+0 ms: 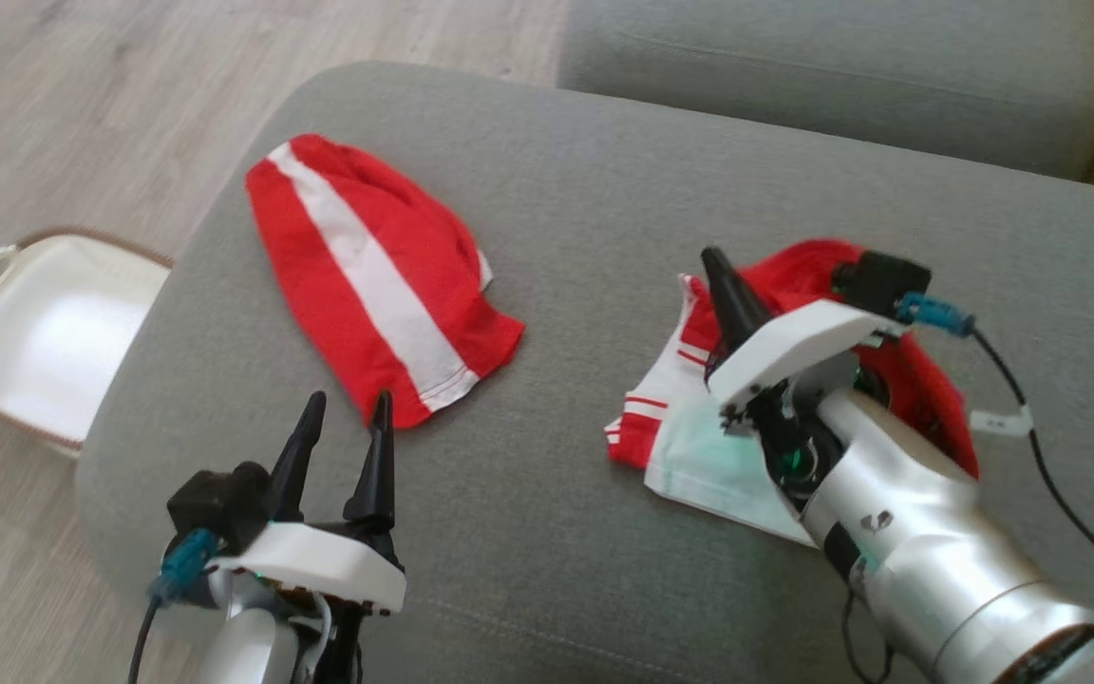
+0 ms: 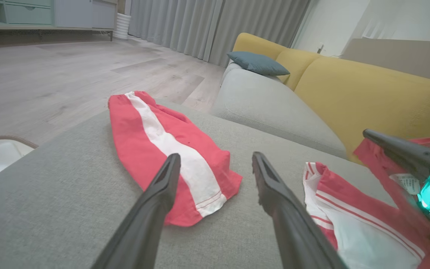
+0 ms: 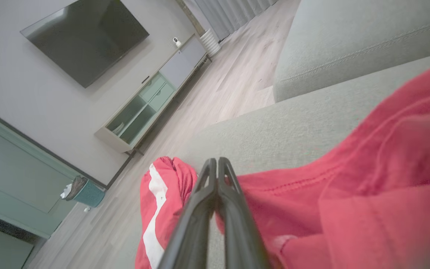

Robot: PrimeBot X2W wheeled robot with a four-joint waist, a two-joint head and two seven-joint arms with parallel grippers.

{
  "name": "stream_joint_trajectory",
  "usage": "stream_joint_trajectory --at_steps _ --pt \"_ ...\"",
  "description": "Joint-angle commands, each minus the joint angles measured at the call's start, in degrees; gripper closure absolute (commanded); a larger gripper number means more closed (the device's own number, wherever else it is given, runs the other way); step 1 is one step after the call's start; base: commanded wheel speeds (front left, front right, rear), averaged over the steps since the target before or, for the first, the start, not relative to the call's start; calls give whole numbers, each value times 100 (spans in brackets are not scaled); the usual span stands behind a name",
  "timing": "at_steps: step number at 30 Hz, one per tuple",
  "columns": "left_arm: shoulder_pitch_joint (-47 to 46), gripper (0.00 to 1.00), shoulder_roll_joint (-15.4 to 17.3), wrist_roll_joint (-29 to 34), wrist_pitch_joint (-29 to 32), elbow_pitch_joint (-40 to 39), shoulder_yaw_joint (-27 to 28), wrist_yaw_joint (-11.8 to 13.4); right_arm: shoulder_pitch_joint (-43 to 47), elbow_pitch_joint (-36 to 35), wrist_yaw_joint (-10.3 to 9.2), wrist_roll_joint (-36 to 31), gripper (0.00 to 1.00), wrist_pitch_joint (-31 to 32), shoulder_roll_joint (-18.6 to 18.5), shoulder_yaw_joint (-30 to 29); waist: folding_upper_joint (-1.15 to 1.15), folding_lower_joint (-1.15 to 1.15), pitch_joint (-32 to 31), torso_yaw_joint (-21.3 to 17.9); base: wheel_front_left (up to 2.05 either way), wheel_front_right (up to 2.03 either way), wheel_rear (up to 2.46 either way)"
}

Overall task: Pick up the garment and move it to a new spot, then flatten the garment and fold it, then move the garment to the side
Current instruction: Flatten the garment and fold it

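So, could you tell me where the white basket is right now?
In the head view, the white basket sits on the floor at far left, beside the grey sofa seat.

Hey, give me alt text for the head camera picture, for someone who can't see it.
On a grey sofa cushion lie a flat red and white garment, with the open left gripper at its lower edge, and to its right a crumpled garment with the right gripper on it.
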Motion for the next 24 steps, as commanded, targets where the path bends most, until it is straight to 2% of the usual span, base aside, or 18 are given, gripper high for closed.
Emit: stream_joint_trajectory --at_steps 1,6,12,13,14,18,24 --pt "-311 0 47 -40 -35 -139 148 31 -241 -63 -4 195 100 -133 72 238 0 0 53 112 0 0 0" --pt "-337 0 47 -42 -35 -114 138 16 -241 85 -4 782 100 -283 72 868 0 0 81 200 0 0 0" --pt "-351 0 47 -38 -35 -70 163 11 -197 -108 -4 1373 100 -336 72 1702 0 0 66 181 0 0 0" --pt "-353 0 47 -38 -35 -61 166 14 -195 -134 -4 1452 88 -340 72 1818 0 0 57 168 0 0 0" --pt "-354 0 47 -39 -35 -55 167 20 -219 -137 -4 1497 0 -343 72 1912 0 0 47 151 0 0 0" --pt "-347 0 47 -35 -35 -32 182 28 -312 -263 -4 1635 0 -346 72 2072 0 0 -6 85 0 0 0" --pt "-254 0 47 16 -35 -8 268 44 -802 -676 -4 1702 0 -348 72 1936 0 0 -200 -128 0 0 0"
